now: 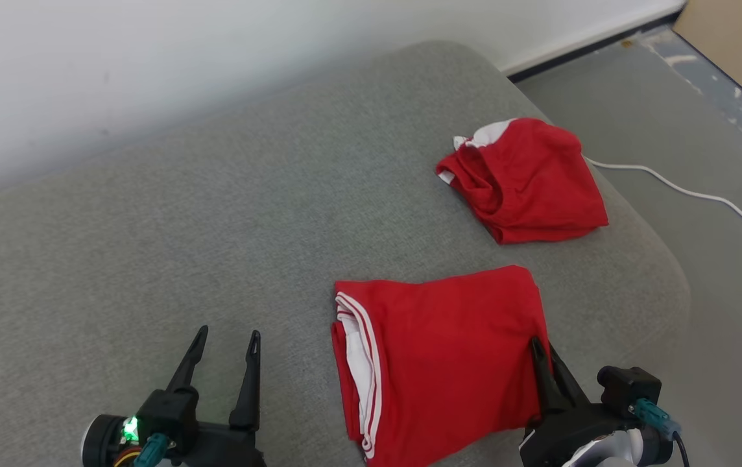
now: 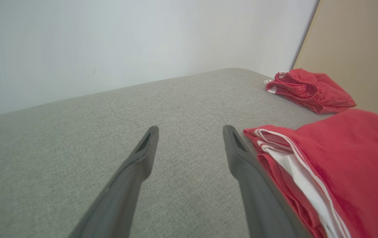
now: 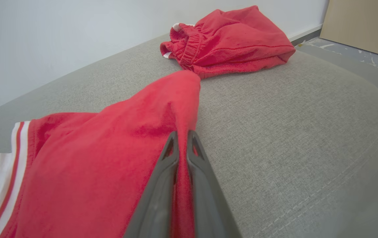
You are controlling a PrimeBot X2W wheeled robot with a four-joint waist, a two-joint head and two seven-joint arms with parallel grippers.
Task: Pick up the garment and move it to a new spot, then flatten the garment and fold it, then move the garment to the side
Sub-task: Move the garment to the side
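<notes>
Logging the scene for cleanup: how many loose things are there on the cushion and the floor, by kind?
Folded garment: 1
Crumpled garment: 1
Cable: 1
Total: 3

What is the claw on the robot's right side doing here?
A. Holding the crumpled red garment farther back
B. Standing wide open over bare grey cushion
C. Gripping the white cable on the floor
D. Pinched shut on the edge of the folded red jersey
D: the right gripper has its two fingers pressed together on a raised fold at the edge of the garment.
</notes>
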